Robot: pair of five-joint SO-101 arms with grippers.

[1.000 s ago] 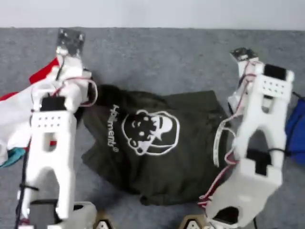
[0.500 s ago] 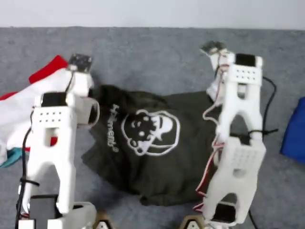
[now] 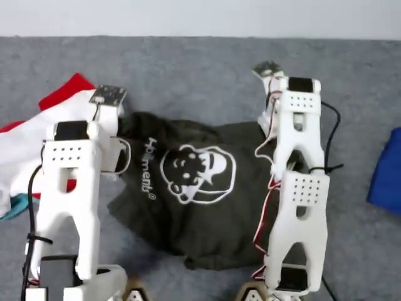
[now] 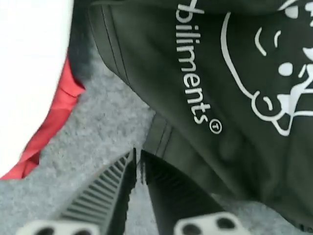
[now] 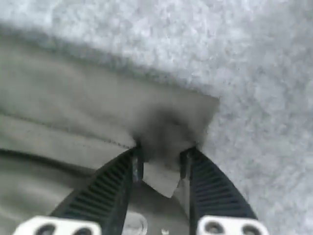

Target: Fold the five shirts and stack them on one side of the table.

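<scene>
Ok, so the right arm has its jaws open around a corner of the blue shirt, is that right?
Not the blue one. The right wrist view shows the right gripper with its jaws open around a corner of the dark green shirt. The blue shirt lies apart from it, off to the side in the high view.

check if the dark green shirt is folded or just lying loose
Not folded. The dark green shirt lies rumpled on the grey table, print facing up, its edges uneven and bunched.
</scene>
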